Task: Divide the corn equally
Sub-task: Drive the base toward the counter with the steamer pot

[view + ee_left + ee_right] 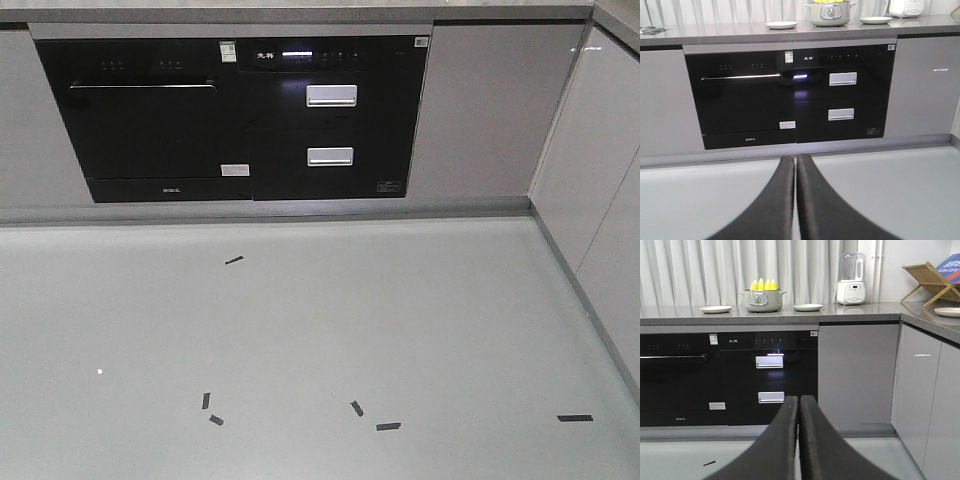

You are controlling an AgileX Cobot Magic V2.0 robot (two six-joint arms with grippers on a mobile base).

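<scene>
Wrist views: right gripper (799, 400) and left gripper (795, 159) closed and empty; corn (764, 285) standing in the pot (762, 301).
Both pairs of fingers are pressed together along their length, with nothing between them. Four yellow corn tips counted, upright in the pot; the lower parts are hidden by its wall. Left wrist view cuts the pot off at its rim. Two plates counted beside the pot: left plate (716, 309), right plate (808, 307). One blender (852, 279) stands further right of the pot; the wooden rack (932, 277) beyond it is cut off at the frame edge.
</scene>
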